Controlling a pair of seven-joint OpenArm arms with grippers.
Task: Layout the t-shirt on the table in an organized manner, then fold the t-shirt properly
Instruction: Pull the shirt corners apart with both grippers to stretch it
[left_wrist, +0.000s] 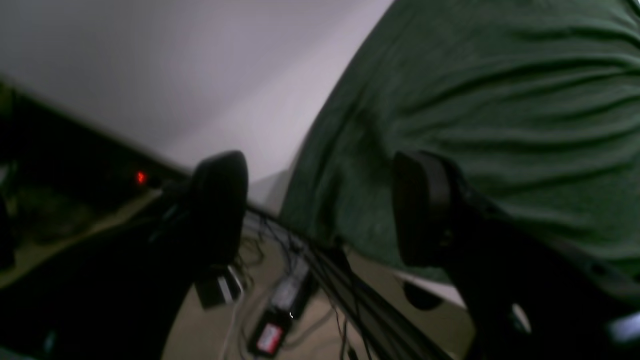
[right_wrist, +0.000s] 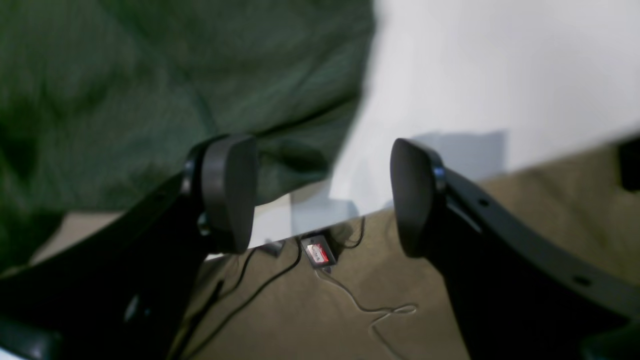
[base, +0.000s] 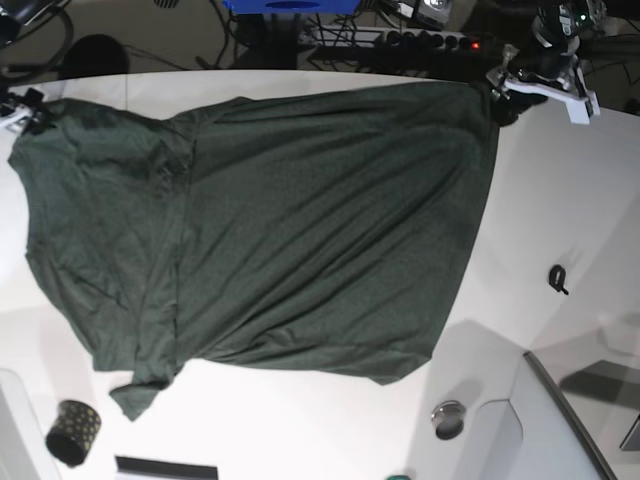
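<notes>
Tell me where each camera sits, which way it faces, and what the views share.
Left wrist: behind the open left hand, facing the t-shirt at the table edge, floor cables beyond.
Right wrist: behind the open right hand, facing the same shirt, table edge and floor.
Base: overhead, looking down at the spread shirt; both hands show at its far corners.
Shared: all three see the shirt and table.
</notes>
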